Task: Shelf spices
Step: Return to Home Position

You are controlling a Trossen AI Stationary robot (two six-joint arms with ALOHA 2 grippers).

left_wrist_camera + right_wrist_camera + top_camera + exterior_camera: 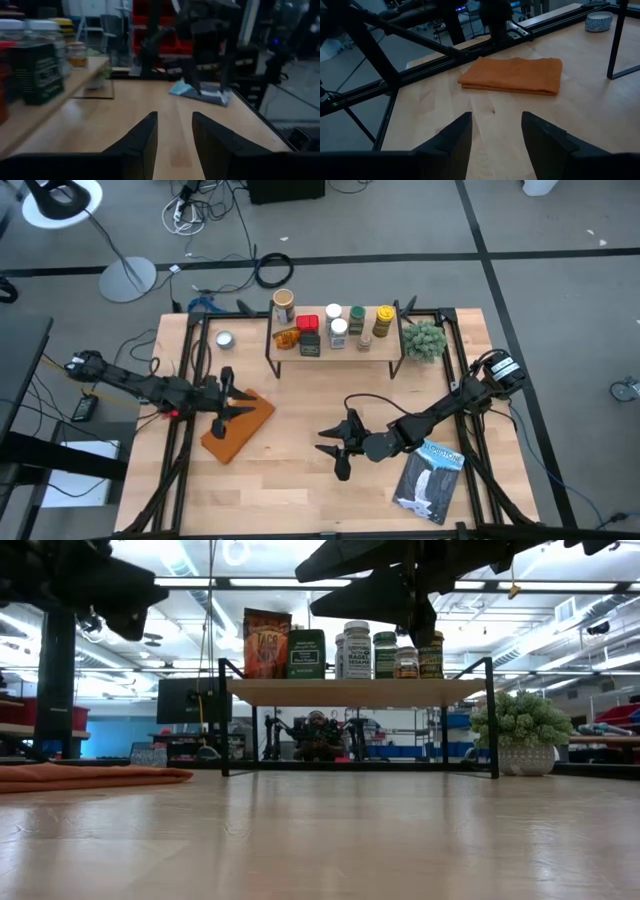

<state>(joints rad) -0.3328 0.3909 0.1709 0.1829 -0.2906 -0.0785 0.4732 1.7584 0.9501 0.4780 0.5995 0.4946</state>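
Altogether eight spices (333,326) atop one shelf (385,346); left gripper (234,403), right gripper (335,449) both parted, empty.

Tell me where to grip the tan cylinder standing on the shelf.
Grip the tan cylinder around its round side wall, below the lid. It stands upright on the shelf, at its left end, so the left tool probably fits best, coming level from the open left side.

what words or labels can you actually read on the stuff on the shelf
"TACO": on the orange packet at the shelf's end, low view; the smaller print below it is blurred.
"BAGEL": on the white-lidded jar, faint, so not certain; its other lines are too small.
Dark box: has a label, too small to read.
Other jars: labels blurred in every view.
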